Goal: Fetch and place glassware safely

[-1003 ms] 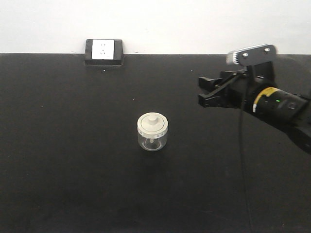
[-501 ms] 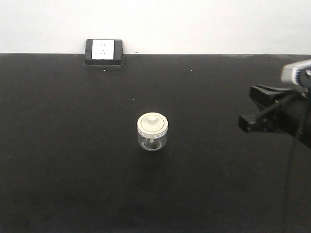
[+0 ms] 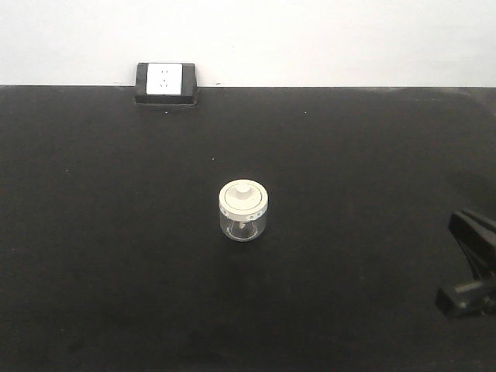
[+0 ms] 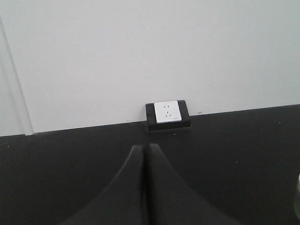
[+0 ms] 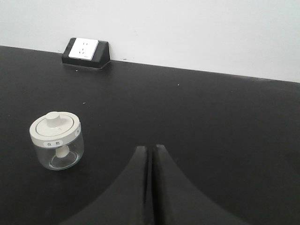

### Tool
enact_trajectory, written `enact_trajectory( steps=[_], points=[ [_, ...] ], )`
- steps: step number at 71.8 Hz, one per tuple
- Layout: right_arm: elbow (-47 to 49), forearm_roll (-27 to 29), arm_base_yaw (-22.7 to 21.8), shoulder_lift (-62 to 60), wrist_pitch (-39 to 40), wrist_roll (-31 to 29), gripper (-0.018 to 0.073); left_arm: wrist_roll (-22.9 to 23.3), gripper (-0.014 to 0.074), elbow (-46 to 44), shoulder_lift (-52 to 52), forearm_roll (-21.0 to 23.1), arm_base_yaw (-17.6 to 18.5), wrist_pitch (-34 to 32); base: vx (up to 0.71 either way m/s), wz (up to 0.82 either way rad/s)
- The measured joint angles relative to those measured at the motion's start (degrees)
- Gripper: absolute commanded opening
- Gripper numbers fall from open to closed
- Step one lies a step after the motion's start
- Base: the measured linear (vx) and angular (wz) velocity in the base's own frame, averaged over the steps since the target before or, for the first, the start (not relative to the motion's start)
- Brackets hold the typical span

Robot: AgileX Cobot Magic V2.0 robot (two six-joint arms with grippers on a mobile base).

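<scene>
The glassware point(image 3: 243, 211) is a small squat clear jar with a cream-white knobbed lid. It stands upright on the black table point(image 3: 116, 256), with nothing touching it. In the right wrist view the jar point(image 5: 56, 140) sits well to the left of my right gripper point(image 5: 151, 148), whose jaws are shut and hold nothing. In the front view only a dark part of the right gripper point(image 3: 463, 262) shows at the right edge, far from the jar. My left gripper point(image 4: 145, 147) is shut and empty over bare table. A sliver of glass point(image 4: 297, 197) shows at that view's right edge.
A black box with a white socket plate point(image 3: 165, 81) sits at the table's back edge against the white wall point(image 3: 310, 39). It also appears as the socket box point(image 4: 167, 114) in the left wrist view and the socket box point(image 5: 86, 50) in the right wrist view.
My right arm has drawn back from right of the jar, moving right and toward the table's front until it is almost out of the front view. The jar has not moved.
</scene>
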State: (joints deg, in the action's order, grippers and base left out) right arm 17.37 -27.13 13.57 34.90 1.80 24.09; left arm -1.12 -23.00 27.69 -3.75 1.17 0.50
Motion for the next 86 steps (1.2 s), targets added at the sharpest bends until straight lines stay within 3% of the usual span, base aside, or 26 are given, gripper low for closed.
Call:
enact_trajectory(
  steps=[21, 86],
  points=[
    [-4.69, 0.00, 0.00, -7.77, -0.79, 0.00, -0.0004, 0.00, -0.0007, 0.00, 0.00, 0.00, 0.00, 0.00, 0.00, 0.00],
    [-4.86, 0.00, 0.00, -7.91, -1.12, 0.00, -0.0004, 0.00, -0.0007, 0.00, 0.00, 0.00, 0.00, 0.00, 0.00, 0.00]
  ],
)
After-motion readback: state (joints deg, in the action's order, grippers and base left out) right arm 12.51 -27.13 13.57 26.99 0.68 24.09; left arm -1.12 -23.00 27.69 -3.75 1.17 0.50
